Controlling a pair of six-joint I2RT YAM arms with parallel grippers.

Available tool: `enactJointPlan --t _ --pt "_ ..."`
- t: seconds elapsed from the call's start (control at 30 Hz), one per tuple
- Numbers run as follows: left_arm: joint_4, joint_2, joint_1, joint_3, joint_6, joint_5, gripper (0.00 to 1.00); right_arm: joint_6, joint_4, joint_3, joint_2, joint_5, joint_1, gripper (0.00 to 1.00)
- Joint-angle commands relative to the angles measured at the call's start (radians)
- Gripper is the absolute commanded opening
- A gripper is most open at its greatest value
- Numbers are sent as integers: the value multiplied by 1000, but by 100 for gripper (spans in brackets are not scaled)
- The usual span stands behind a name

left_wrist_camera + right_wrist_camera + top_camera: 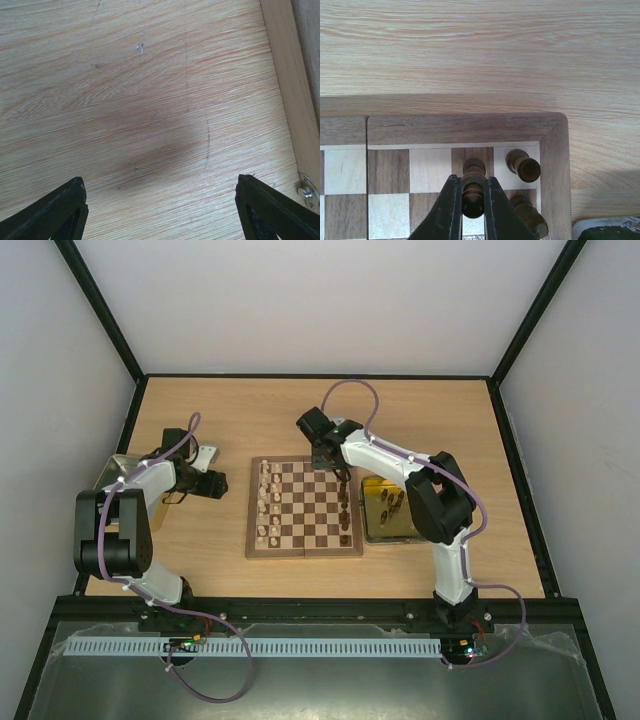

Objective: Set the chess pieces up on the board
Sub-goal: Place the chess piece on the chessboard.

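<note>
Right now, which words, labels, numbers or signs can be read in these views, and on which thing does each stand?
None can be read.
The chessboard border and the dark chess piece in the right gripper carry no marks.
The tray corner in the right wrist view is too blurred to tell.

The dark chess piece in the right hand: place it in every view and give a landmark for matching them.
Top external: under the right hand, by the board's far right corner; too small to pick out.
Left wrist: not in it; only bare table.
Right wrist: low centre, the dark chess piece clamped in the hand, over the far row.
Landmark: the board's far right corner.
</note>
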Motion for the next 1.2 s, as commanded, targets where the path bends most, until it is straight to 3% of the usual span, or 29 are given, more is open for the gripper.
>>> enactJointPlan --t 0.0,0.33,1.17 --pt "-9 -18 7 -5 13 18 81 3 -12 -16 10 -12 2 2" --pt "-7 -11 9 -3 13 18 81 0 23 -81 -29 -34 1 2" --pt "-10 -17 9 -4 9 20 81 -16 6 -24 -66 38 1 2"
